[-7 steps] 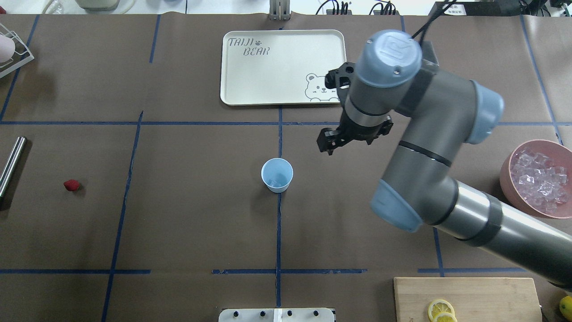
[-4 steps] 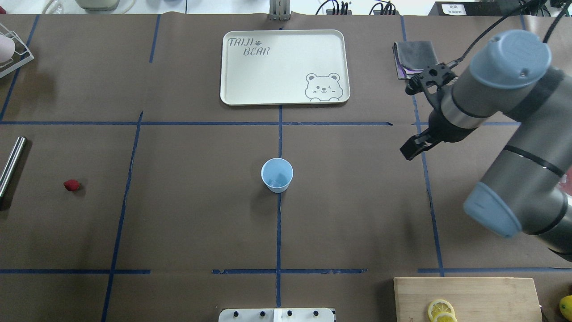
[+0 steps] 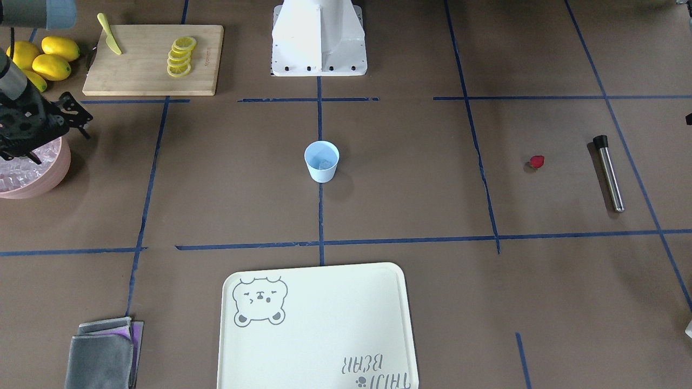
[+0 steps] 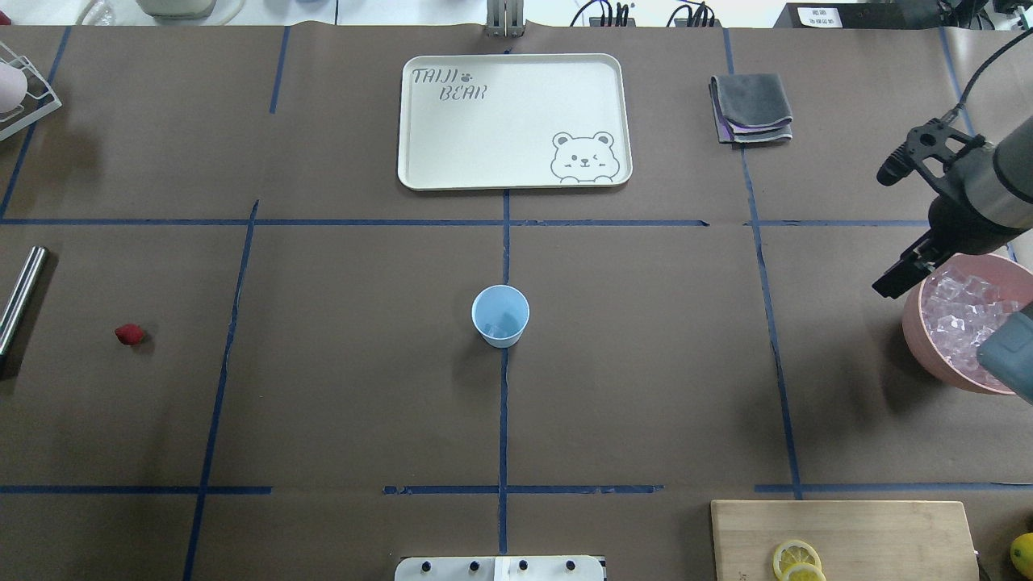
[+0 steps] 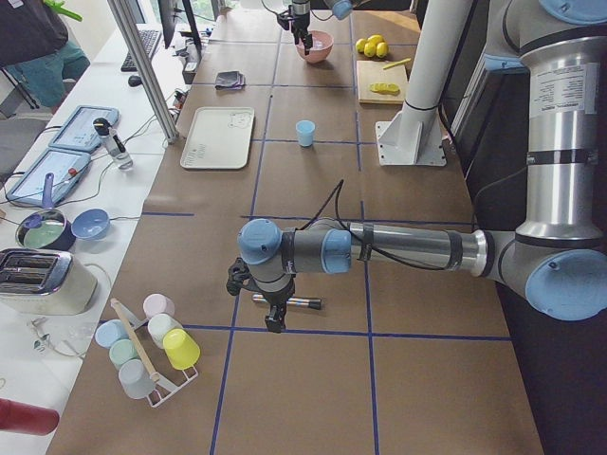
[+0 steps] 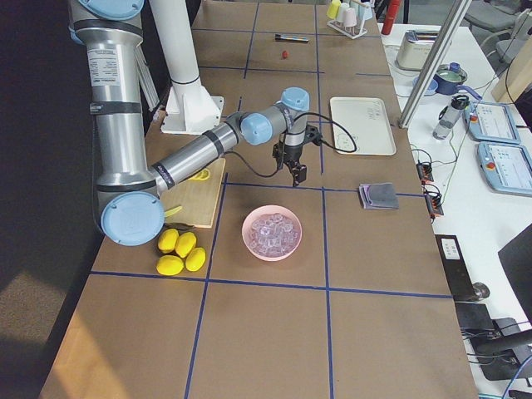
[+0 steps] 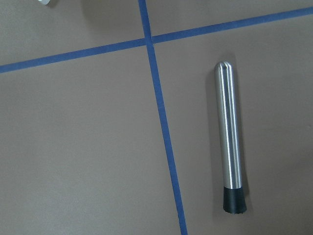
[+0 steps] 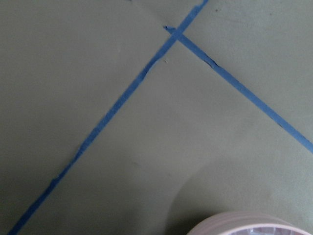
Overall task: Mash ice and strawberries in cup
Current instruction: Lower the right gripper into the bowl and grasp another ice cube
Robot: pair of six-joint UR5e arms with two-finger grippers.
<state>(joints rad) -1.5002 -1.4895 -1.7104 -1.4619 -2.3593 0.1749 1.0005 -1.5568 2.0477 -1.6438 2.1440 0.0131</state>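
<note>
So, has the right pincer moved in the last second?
Yes. The right pincer swung rightward in the overhead view, from beside the cream rectangular bear-print tray to beside the round pink plastic bowl.

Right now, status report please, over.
Right gripper by pink bowl, left gripper near metal rod; fingers unclear. Cup holds ice; strawberry outside. Nothing beside cup.

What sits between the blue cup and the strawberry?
Nothing: overhead, between cup and strawberry there is only bare brown table covering, crossed by one blue tape line.
</note>
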